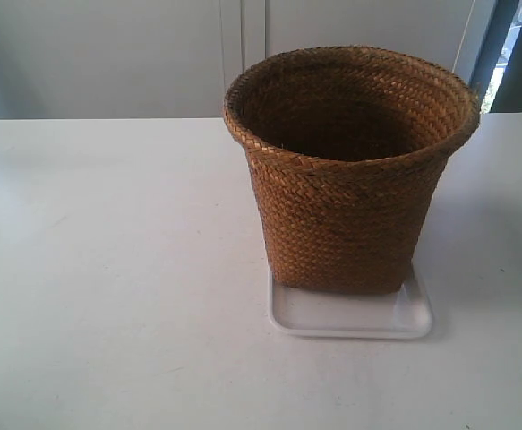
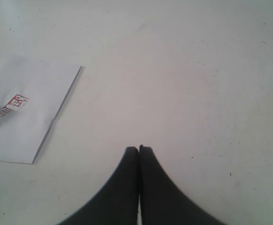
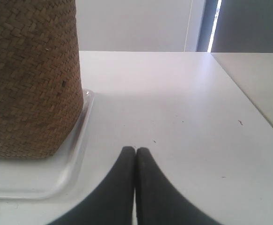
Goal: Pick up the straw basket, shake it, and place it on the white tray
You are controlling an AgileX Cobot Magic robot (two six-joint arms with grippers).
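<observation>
The brown woven straw basket [image 1: 350, 170] stands upright on the white tray [image 1: 350, 321] on the white table; neither arm shows in the exterior view. In the right wrist view the straw basket [image 3: 31, 79] rests on the white tray [image 3: 75, 154], and my right gripper [image 3: 135, 150] is shut and empty, apart from the tray's rim, over bare table. My left gripper [image 2: 138, 149] is shut too, holding nothing, over bare tabletop. The basket and tray are out of the left wrist view.
A white sheet of paper [image 2: 26, 110] with a red stamp lies flat on the table near the left gripper. The table's edge [image 3: 248, 101] runs beside the right gripper, with a second surface beyond it. A pale wall stands behind the table.
</observation>
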